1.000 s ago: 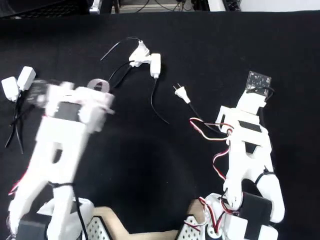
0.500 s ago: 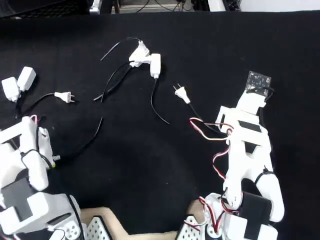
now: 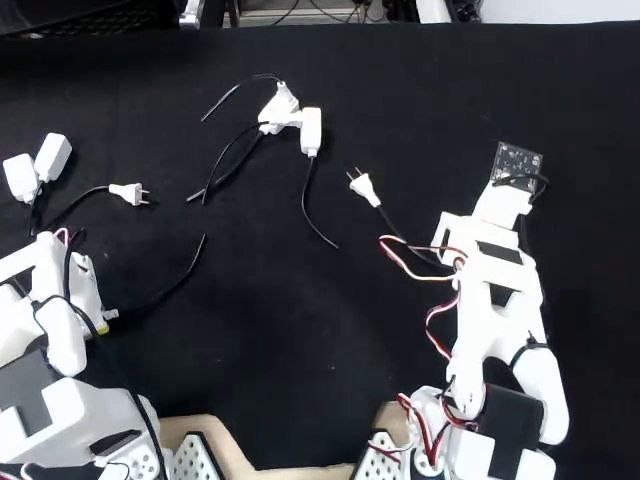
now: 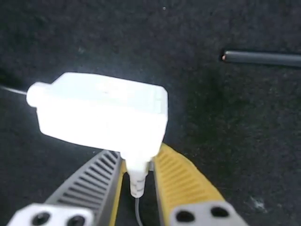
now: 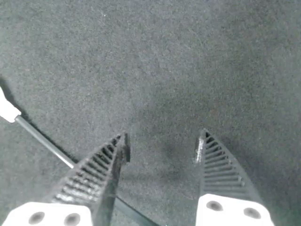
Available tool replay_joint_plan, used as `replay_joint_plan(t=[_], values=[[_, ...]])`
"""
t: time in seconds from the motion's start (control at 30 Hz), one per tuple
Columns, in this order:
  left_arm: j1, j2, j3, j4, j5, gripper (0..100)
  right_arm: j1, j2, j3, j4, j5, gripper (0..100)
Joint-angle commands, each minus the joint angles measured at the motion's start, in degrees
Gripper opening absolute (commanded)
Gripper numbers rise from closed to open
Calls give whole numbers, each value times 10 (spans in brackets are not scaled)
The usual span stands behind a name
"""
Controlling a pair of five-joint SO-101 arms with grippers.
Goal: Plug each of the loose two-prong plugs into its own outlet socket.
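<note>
Holding a white socket block (image 4: 101, 113) by its narrow neck, the L gripper (image 4: 138, 157) has its grey finger (image 4: 96, 179) and yellow finger (image 4: 181, 176) pinched in on that neck. A thin lead runs out between them. The block hangs over the black cloth (image 4: 225, 141), w/ a cut cable end (image 4: 263, 57) lying apart from it.

From above I see the L arm (image 3: 50, 340) folded at the near-left corner. A black cable (image 3: 175, 275) runs from it toward mid-table.

Two free sockets (image 3: 22, 175) (image 3: 52, 155) sit side by side at the far-left edge. Plug A (image 3: 128, 192) lies near them, on the mid-table side. Plug B (image 3: 363, 186) lies near mid-table, between the R arm (image 3: 495, 290) and a paired set, i.e. a white plug body (image 3: 281, 103) touching a socket (image 3: 311, 128). I can't tell whether that pair is fully seated.

The R gripper (image 5: 162, 141) has its fingers spread wide over bare cloth, holding nothing. A white piece (image 5: 7, 110) w/ a dark lead (image 5: 42, 139) lies beside one finger; I can't tell which plug it is.
</note>
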Motion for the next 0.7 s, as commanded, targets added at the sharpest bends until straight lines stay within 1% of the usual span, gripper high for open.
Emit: replay_joint_plan(t=[0.0,0.13,0.23,0.47,0.67], values=[[-14,25,-7,-3,1,32,9,-5,-22,-8,-4,237],[-14,25,-13,-7,0,32,9,-5,-23,-8,-4,237],[-15,26,-20,-37,0,32,9,-5,-23,-8,-4,236],[-15,26,-16,-41,0,30,9,-5,-21,-8,-4,236],[7,26,-20,-70,0,31,9,-5,-22,-8,-4,234]])
